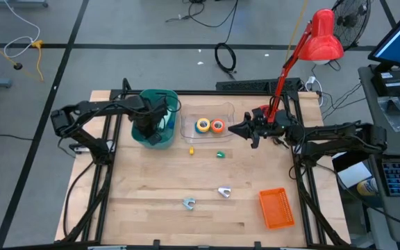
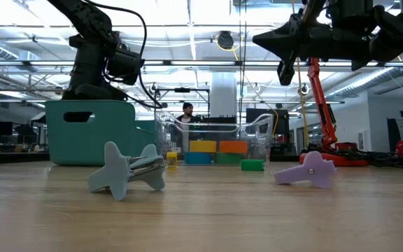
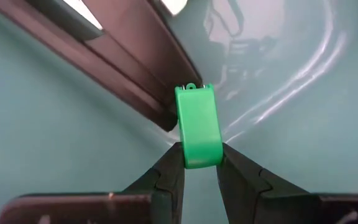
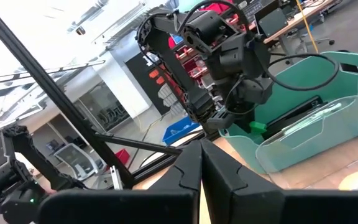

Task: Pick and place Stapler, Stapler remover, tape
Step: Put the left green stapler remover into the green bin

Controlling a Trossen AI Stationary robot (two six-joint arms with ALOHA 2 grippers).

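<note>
Green stapler is pinched by left gripper inside teal bin at 10 o'clock; right gripper is held closed, empty.

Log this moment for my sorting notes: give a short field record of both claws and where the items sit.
left claw: shut on a green stapler, inside the teal bin
right claw: shut, empty, above the table beside the clear tray
clear tray: holds yellow tape and orange tape
table: two staple removers, orange basket
</note>
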